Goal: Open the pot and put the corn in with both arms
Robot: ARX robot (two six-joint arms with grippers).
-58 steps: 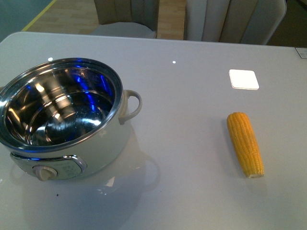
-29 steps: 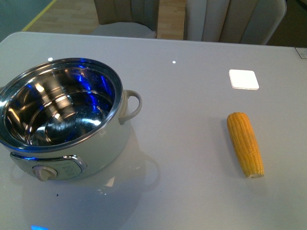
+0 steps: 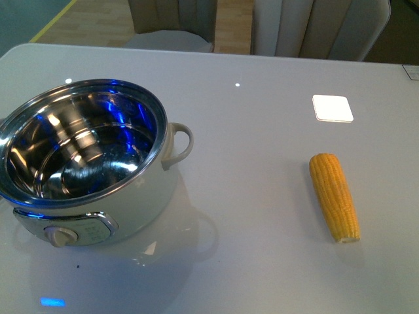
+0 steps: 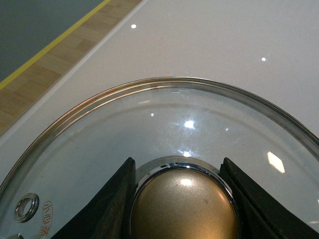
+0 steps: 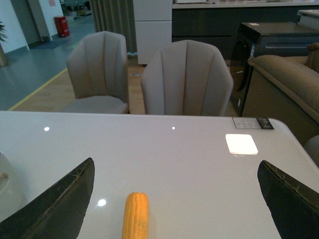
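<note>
The white pot (image 3: 85, 163) stands open at the table's left, its steel inner bowl empty, cream dial (image 3: 61, 235) facing me. The yellow corn (image 3: 334, 195) lies on the table at the right, pale cut end toward me; it also shows in the right wrist view (image 5: 135, 216). My left gripper (image 4: 182, 199) is shut on the gold knob (image 4: 183, 206) of the glass pot lid (image 4: 149, 124), holding it over the table near its edge. My right gripper (image 5: 174, 199) is open wide above the table, the corn between its fingers, nearer the left-hand one in that view. Neither arm shows in the front view.
A small white square pad (image 3: 332, 108) lies beyond the corn, also in the right wrist view (image 5: 241, 144). Grey chairs (image 5: 187, 79) stand behind the table's far edge. A wooden floor with a yellow line (image 4: 50, 47) lies past the table edge by the lid.
A blue reflection has appeared on the table at the front left. Pot and corn have not moved.
</note>
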